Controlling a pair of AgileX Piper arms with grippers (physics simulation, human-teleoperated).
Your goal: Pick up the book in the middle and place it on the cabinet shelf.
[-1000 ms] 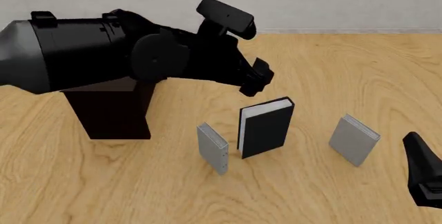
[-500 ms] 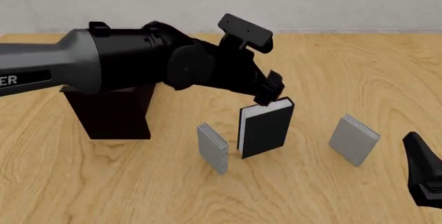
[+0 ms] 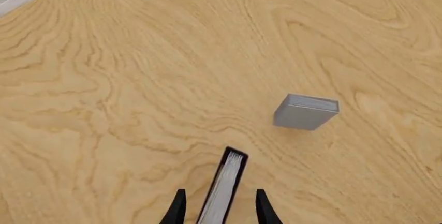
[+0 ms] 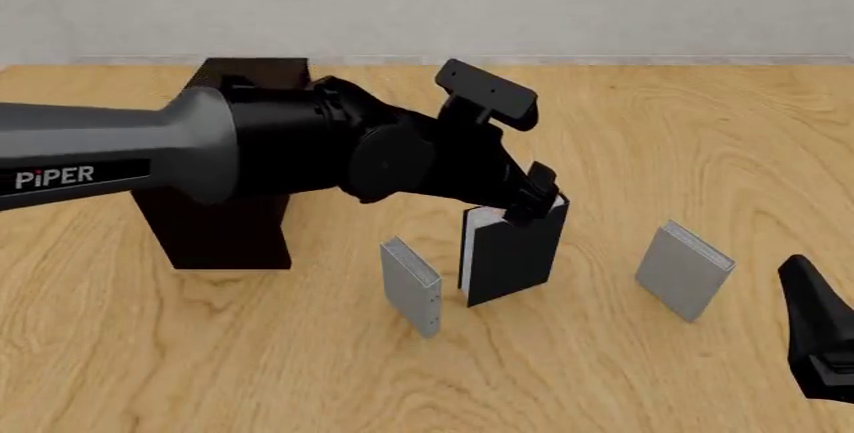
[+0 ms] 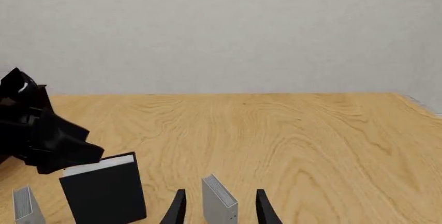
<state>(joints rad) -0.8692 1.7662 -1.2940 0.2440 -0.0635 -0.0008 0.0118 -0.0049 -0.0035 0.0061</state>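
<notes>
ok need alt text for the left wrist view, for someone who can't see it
Looking down past the open left gripper, its two dark fingers straddle the top edge of the upright black book, white pages showing, with gaps on both sides. A small grey book stands farther off on the wooden table.

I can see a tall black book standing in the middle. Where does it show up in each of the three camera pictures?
Front view: the book stands upright at the table's centre, the left gripper at its top.
Left wrist view: the book, seen from above with its white page edges showing, sits between the fingertips.
Right wrist view: the book is low on the left.
Shared landmark: the grey book nearby.
</notes>
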